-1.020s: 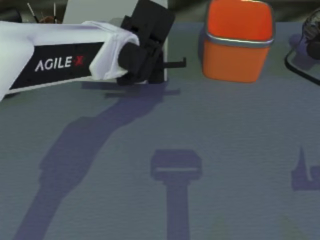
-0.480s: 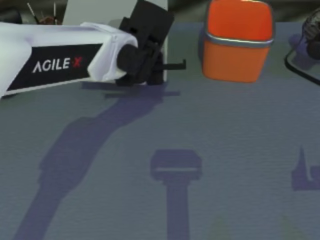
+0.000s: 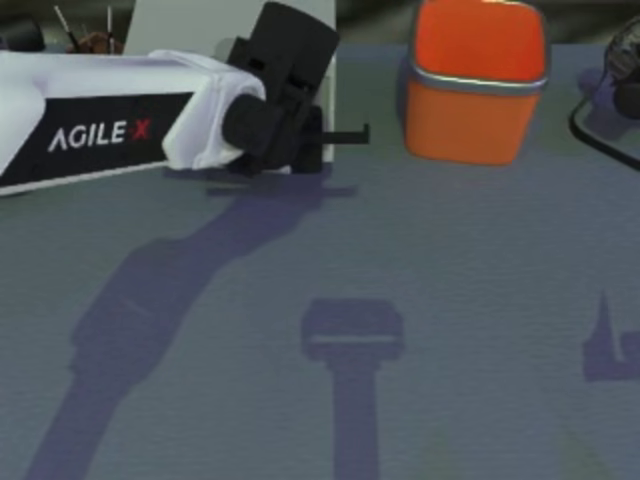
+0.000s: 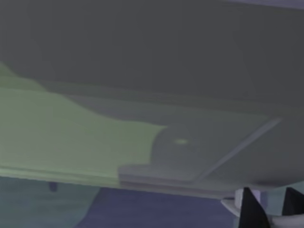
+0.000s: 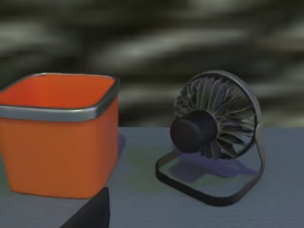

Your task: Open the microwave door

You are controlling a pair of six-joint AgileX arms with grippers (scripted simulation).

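Up top left, left gripper pressed against microwave front edge; grip state unclear. Smooth orange bin beside, narrow gap. Grey table open below.

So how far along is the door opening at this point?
Done: the left gripper has reached the front of the microwave, at the table's far left. In hand: it sits at the front right corner; the top view doesn't show whether the door is gripped or how far it's open, and the left wrist view shows a grey and pale green surface close up, with the gripper fingers and a strip of table at the bottom. Left: swinging it clearly open. The right arm isn't visible from above.
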